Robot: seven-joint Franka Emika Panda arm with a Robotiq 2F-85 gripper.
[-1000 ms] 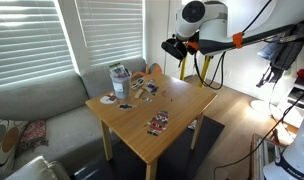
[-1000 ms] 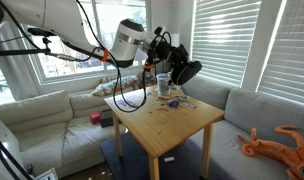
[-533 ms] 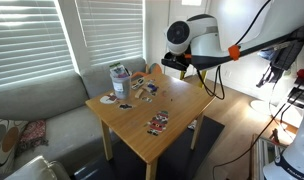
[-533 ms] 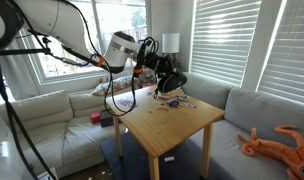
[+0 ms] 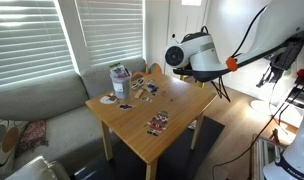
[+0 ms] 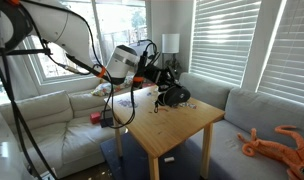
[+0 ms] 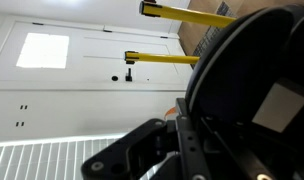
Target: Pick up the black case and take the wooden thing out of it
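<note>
The claw (image 6: 175, 97) hangs low over the far edge of the counter (image 6: 182, 128), a dark, bulky lump at the end of a glossy white arm (image 5: 190, 52) with an orange band. Its jaws are nearly pressed together, gripping the black case. The black case (image 5: 154, 71) shows in an exterior view as a bulky rounded thing, held up over the counter's far corner at the arm's tip. From the opposite side the claw covers that corner and we can make the case out in its grip. The counter is a square top of pale, smooth wood on straight legs. A grey-white cup (image 5: 119, 78) stands upright near its back edge, with flat, colourful cards (image 5: 144, 88) scattered beside it and another small cluster (image 5: 158, 122) nearer the front. A soft grey sofa (image 5: 37, 100) wraps around the counter under slatted white blinds (image 5: 27, 40). Both exterior views show an orange plush toy (image 6: 280, 141) on the cushions. The wrist view gives none of the counter: it shows a white panelled door (image 7: 72, 70), two yellow bars (image 7: 167, 59), and close up a large black rounded shape (image 7: 247, 70) above black jointed links (image 7: 142, 150), too near to identify.
</note>
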